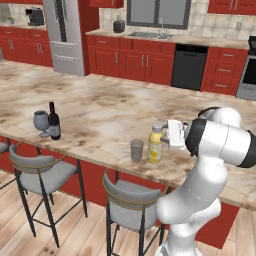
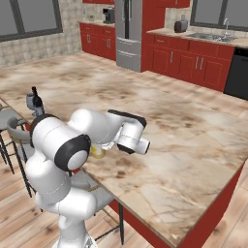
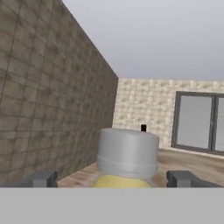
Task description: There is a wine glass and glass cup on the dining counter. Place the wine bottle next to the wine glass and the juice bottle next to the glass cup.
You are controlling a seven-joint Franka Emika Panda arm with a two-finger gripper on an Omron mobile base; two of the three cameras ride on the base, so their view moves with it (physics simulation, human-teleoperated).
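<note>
No text, brand, number or sign could be read in any view. The wine bottle (image 1: 54,122), near the worktop's (image 1: 115,115) front edge, bore a small pale label too small to make out.

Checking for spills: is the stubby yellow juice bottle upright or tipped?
Upright: the stubby yellow juice bottle stands on the marbled dining counter, its grey screw cap on top.

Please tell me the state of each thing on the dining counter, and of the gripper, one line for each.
wine bottle: upright, beside the wine glass.
wine glass: upright, empty.
juice bottle: upright, capped, beside the glass cup, between the open fingers.
glass cup: upright, empty.
gripper: open, around the juice bottle's cap, not clamped.
</note>
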